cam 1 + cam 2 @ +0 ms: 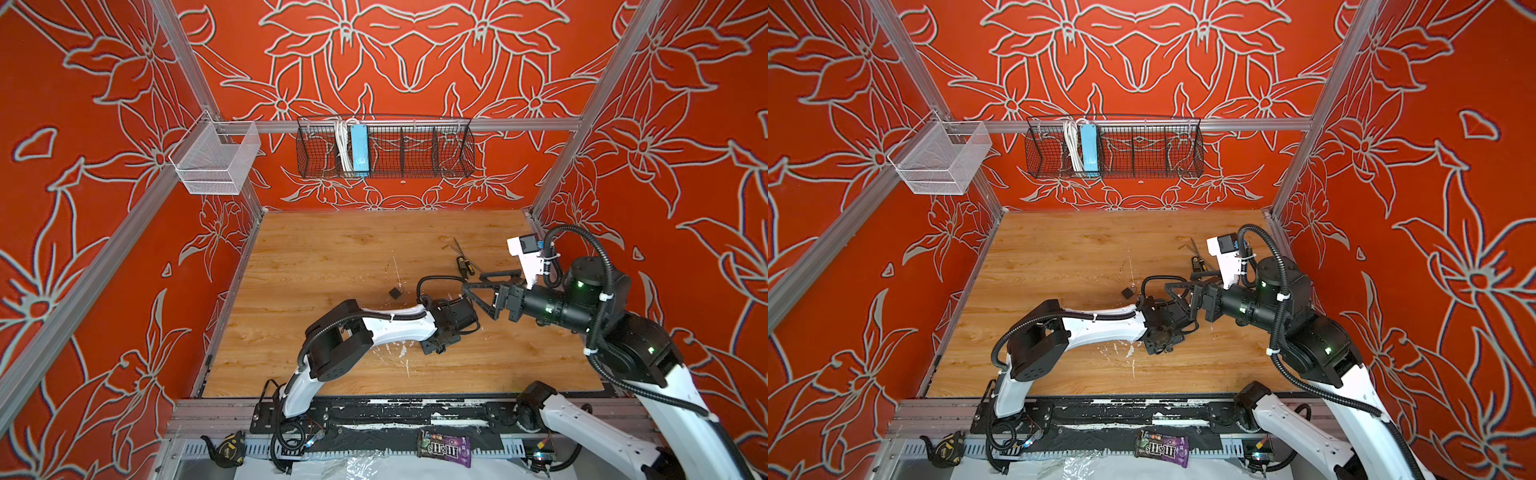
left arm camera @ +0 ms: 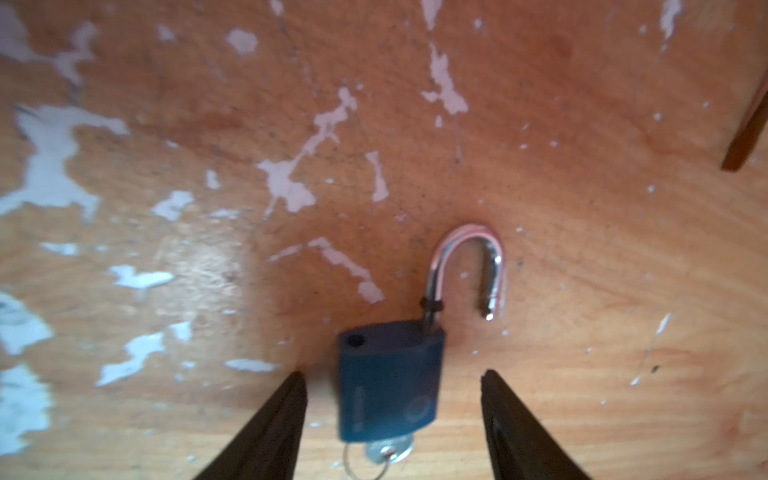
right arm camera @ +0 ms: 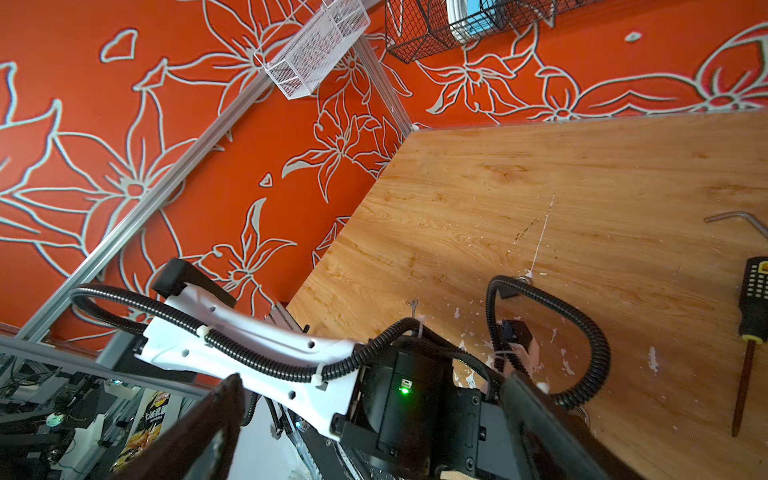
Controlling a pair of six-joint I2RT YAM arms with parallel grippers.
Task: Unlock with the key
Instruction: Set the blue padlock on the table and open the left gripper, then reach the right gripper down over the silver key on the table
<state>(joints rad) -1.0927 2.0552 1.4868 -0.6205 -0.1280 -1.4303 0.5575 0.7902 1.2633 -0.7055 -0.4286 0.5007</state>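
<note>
— Two black fingers (image 2: 274,424) fill the foreground of the left wrist view. What sits between them?

— One blue padlock (image 2: 386,386), flat on the wooden table (image 2: 582,291). The left gripper (image 2: 392,373) stands well apart, a finger on either side of the lock's body with bare wood showing in both gaps. It grips nothing.

— Which way does the lock run?

— Its long axis lies in line with the fingers, key end toward the wrist and shackle (image 2: 434,270) pointing away. One key (image 2: 388,453) sits in the keyhole. The shackle is sprung: one leg is seated in the body, and the free leg lies beside it, clear of its hole.

— Where on the table?

— Both top views hide it under the left arm (image 1: 395,322). That wrist hangs a little right of the middle, nearer the front edge than the back.

— And the right gripper (image 3: 374,376)?

— Spread wide, empty, above the left wrist.

— Anything else to count?

— One small dark block (image 1: 395,292) with a metal loop lies near the middle. It could be a second lock, but it is too small to be sure. Two screwdrivers (image 1: 464,267) and one hex key (image 3: 725,215) lie in the right half, toward the back edge.
</note>
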